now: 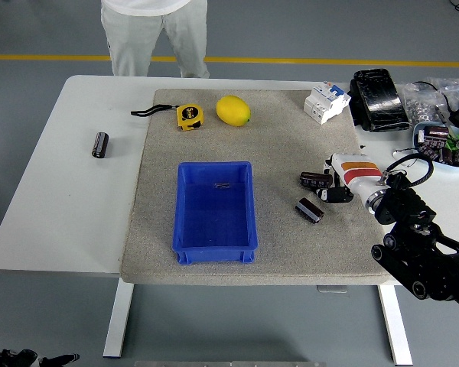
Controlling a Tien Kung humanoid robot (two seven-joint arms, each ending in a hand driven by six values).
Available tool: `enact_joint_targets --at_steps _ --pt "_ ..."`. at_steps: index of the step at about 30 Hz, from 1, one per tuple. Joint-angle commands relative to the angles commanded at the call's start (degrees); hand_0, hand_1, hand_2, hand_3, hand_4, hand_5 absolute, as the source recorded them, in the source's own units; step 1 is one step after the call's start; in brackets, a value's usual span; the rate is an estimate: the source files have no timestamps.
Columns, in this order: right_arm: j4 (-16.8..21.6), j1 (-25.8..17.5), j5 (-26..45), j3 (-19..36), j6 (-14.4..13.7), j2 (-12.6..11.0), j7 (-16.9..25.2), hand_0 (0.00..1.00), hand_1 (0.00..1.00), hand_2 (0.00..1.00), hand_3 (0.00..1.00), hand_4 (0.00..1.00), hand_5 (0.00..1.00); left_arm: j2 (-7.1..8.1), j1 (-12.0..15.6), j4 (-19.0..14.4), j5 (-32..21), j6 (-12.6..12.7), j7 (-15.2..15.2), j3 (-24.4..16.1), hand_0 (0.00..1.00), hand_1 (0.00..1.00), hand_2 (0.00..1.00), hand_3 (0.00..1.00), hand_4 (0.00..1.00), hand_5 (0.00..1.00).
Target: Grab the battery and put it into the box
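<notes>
White table is covered across its middle by a grey mat; a person is seen standing at the far edge. Blue box is placed mid-mat. Right hand is extended in from the right, fingers curled about a dark cylindrical piece, while the battery is seen lying on the mat just beneath, well right of the box. Lemon, tape measure and white breaker are lined along the far side; a second cylinder is left on bare table.
</notes>
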Motion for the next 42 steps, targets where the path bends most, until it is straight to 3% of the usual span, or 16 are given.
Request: enact_joint_targets --at_steps 2,3,8,9,14,15,29,32,33,42 --pt "-0.03 0.0 0.29 0.13 0.62 -0.02 0.29 0.002 0.127 0.221 0.348 0.772 0.258 0.0 0.01 0.0 0.12 -0.01 0.0 -0.11 0.78 0.799 0.829 0.678 0.753 0.654" --pt "-0.05 0.0 0.86 0.19 1.07 -0.01 0.63 0.112 0.254 0.347 0.447 0.885 0.186 -0.01 0.04 0.01 0.25 -0.02 0.01 -0.22 0.78 0.798 0.829 0.679 0.753 0.654" --pt "0.26 0.04 2.36 0.38 2.77 0.0 2.2 0.112 0.254 0.347 0.447 0.885 0.186 0.0 0.18 -0.03 0.8 -0.17 0.14 -0.56 0.78 0.798 0.829 0.679 0.753 0.654" --pt "0.3 0.07 2.4 0.38 2.86 0.01 2.35 0.38 0.437 0.486 0.496 0.772 0.306 0.0 0.2 -0.04 0.87 -0.19 0.16 -0.6 0.779 0.799 0.829 0.678 0.753 0.654" --pt "0.75 0.23 2.74 0.51 3.53 0.08 3.04 0.38 0.437 0.486 0.496 0.772 0.306 0.01 0.34 -0.06 1.3 -0.27 0.26 -0.89 0.779 0.799 0.829 0.678 0.753 0.654" --pt "0.91 0.26 2.68 0.54 3.65 0.04 3.08 0.468 0.506 0.533 0.505 0.819 0.307 0.02 0.36 -0.06 1.37 -0.28 0.26 -0.95 0.779 0.799 0.827 0.679 0.754 0.654" --pt "2.82 0.78 2.03 1.26 5.59 -1.37 3.38 0.492 0.531 0.562 0.513 0.866 0.328 0.21 0.4 0.07 2.57 -0.31 0.18 -1.96 0.778 0.798 0.827 0.678 0.753 0.653" --pt "3.02 0.81 2.1 1.31 5.63 -1.33 3.45 0.492 0.531 0.562 0.513 0.866 0.328 0.22 0.4 0.07 2.64 -0.29 0.21 -2.02 0.778 0.798 0.827 0.678 0.753 0.653" --pt "3.11 0.86 2.13 1.3 5.67 -1.26 3.47 0.487 0.531 0.557 0.512 0.82 0.303 0.23 0.4 0.07 2.58 -0.29 0.22 -1.97 0.778 0.798 0.827 0.677 0.754 0.654" --pt "3.7 1.37 2.37 1.17 6.12 -0.14 3.08 0.486 0.533 0.558 0.512 0.838 0.313 0.24 0.37 0.02 2.73 -0.27 0.33 -1.97 0.777 0.798 0.828 0.678 0.754 0.653"
